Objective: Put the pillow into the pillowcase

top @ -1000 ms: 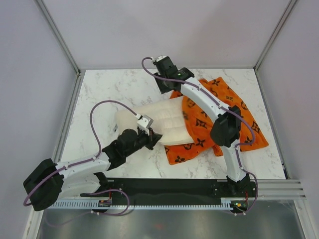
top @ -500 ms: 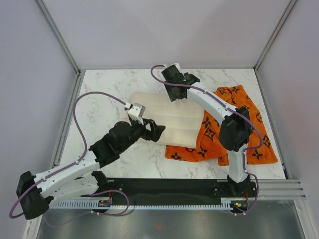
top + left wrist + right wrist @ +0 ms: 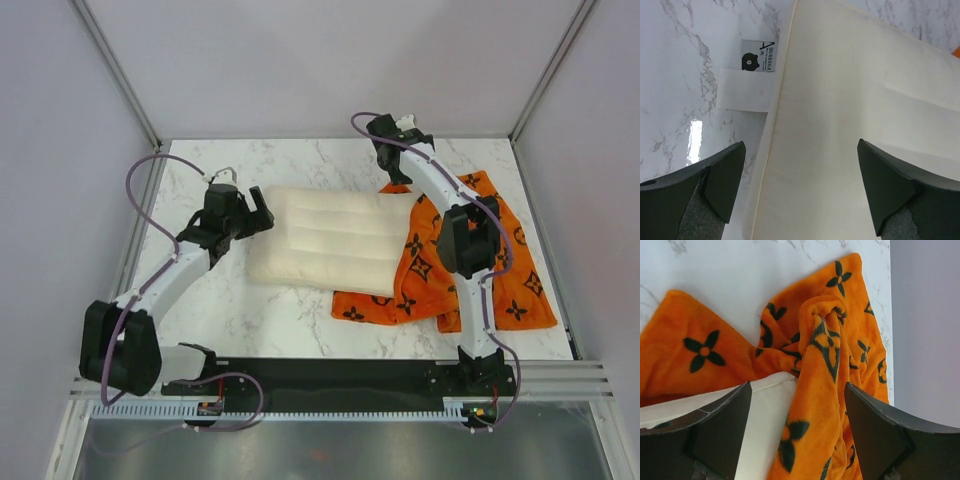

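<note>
Both end effectors stand released with nothing between their fingers. On the left arm, the end effector has its dark jaws spread wide and hangs over the left end of the large cream-white quilted pillow. Its wrist view shows the pillow's seamed edge, with white sewn-in label tags lying flat on the white marble tabletop beside it. The right arm's end effector is parted too. It hovers at the far side of the tabletop, above a bunched fold of the bright orange plush pillowcase with black flower motifs.

The pillow lies flat near the middle of the tabletop, its long side running left to right. Most of it is bare. Only its right end disappears under the wrinkled orange fabric, which spreads out toward the right edge of the tabletop.
</note>
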